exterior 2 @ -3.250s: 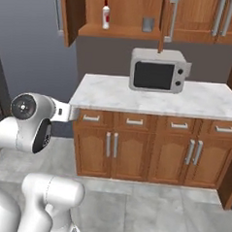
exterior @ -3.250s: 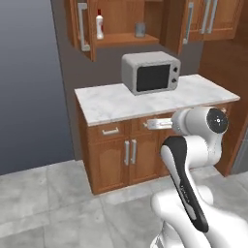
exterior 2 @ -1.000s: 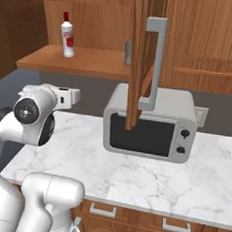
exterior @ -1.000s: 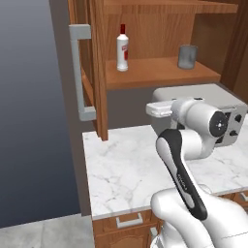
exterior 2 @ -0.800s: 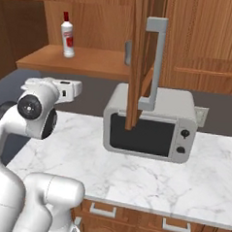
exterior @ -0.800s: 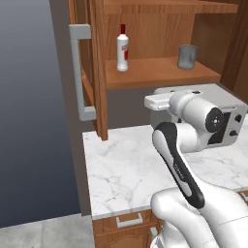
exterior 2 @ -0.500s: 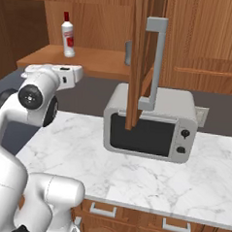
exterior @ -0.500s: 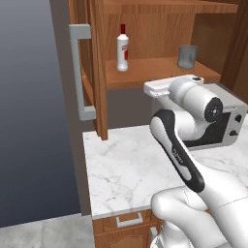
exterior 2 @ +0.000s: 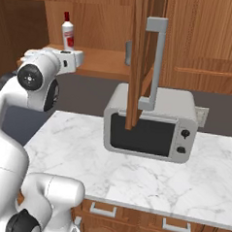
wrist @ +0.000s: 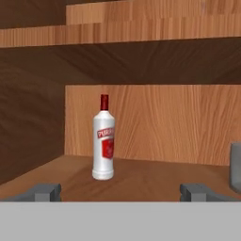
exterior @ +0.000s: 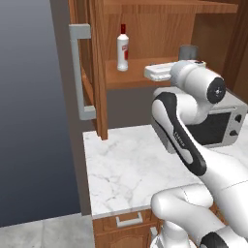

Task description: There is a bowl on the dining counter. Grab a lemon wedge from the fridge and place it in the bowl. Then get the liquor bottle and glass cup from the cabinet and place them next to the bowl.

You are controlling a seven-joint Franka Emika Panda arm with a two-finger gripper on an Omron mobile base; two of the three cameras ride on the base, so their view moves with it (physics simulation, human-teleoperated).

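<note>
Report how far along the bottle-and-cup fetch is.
Done: the cabinet door stands open. In hand: nothing; the gripper, jaws open, faces the liquor bottle, which stands upright on the shelf. Left: grasp the bottle, then the glass cup.

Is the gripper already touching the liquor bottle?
Apart. The hand view shows the liquor bottle upright farther back on the shelf, beyond the open gripper.

Liquor bottle (wrist: pixel 103 137) upright on cabinet shelf (wrist: pixel 141 176)
</note>
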